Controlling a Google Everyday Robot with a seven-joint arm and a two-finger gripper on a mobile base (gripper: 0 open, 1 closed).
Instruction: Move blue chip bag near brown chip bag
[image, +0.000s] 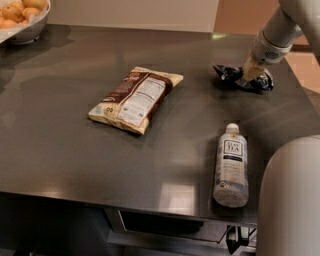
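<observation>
The gripper (248, 75) is at the blue chip bag (224, 73) near the countertop's (75, 160) right edge; I cannot tell its grip. Bare counter is stretching to the brown chip bag (135, 97); a "TEA" bottle (231, 165) is lying front-right.

Dark table (65, 155), holding:
- Brown chip bag (136, 98): lies flat near the centre, label side up.
- Blue chip bag (226, 73): crumpled, far right, well apart from the brown one.
- Gripper (248, 75): at the blue chip bag, whether gripping it I cannot tell, arm slanting in from the upper right.
- Tea bottle (231, 165): on its side near the front edge, cap pointing away.
- White bowl (31, 31): far left corner, holding orange fruit (15, 10).
</observation>
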